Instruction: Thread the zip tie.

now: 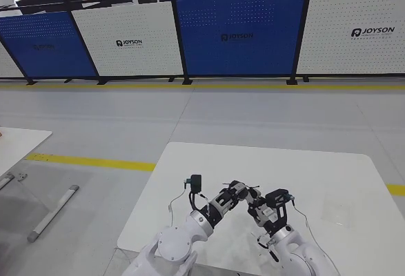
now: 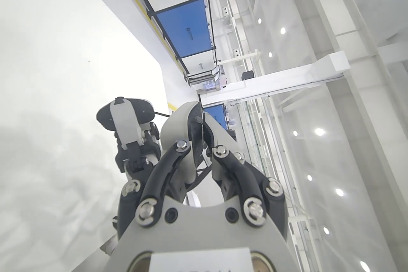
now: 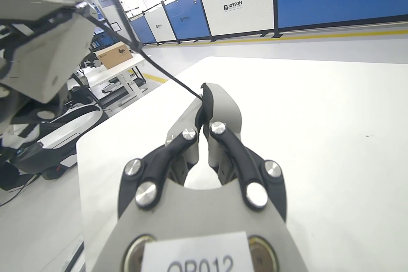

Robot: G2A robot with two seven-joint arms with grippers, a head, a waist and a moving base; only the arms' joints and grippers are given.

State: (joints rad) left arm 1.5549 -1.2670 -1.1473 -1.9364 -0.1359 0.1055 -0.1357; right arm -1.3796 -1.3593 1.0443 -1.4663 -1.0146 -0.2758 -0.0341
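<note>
1. Where the two grippers meet over the white desk [image 1: 312,172], one black zip tie [image 3: 159,70] hangs above it between them.
2. The left arm [image 1: 202,221] enters from 7 o'clock and the right arm [image 1: 295,245] from 5 o'clock.
3. The right gripper [image 3: 204,99] is pinched tight on the strap's end.
4. The left gripper [image 2: 201,126] is closed on a thin black strip of the tie.
5. Each gripper's base carries one white printed label [image 3: 197,254]. The blue and white partition panels [image 1: 236,34] at 12 o'clock bear logos.
</note>
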